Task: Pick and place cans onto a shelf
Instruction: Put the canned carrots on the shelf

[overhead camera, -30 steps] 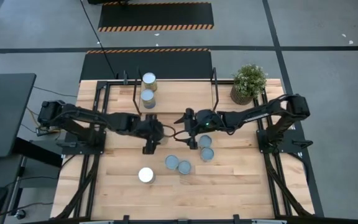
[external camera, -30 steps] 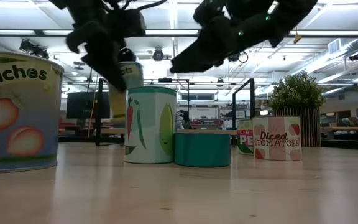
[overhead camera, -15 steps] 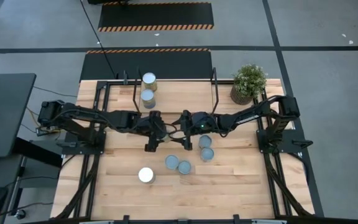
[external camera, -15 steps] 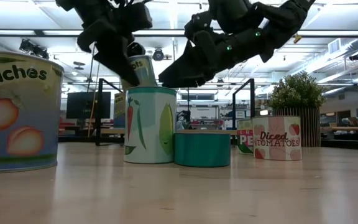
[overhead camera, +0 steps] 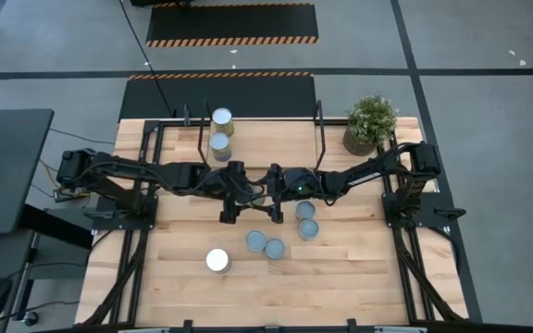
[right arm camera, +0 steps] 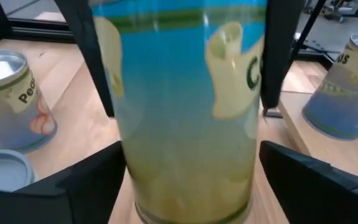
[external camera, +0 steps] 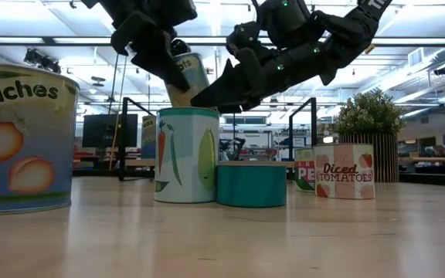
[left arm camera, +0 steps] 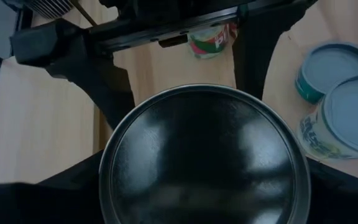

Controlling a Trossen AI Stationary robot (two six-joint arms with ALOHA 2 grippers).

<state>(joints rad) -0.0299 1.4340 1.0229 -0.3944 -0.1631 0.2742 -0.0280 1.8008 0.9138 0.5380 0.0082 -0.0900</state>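
Metal can (external camera: 185, 76), half hidden, hangs grasped by left gripper (overhead camera: 248, 192); right gripper (overhead camera: 265, 193) flanks it, grip unclear.

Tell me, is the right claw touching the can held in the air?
Cannot tell. In the right wrist view the right gripper straddles the can, its fingers near the sides, contact unclear.

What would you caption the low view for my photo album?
Two dark robot arms meet above the table, the left gripper holding a tilted can aloft over the labelled cans below.
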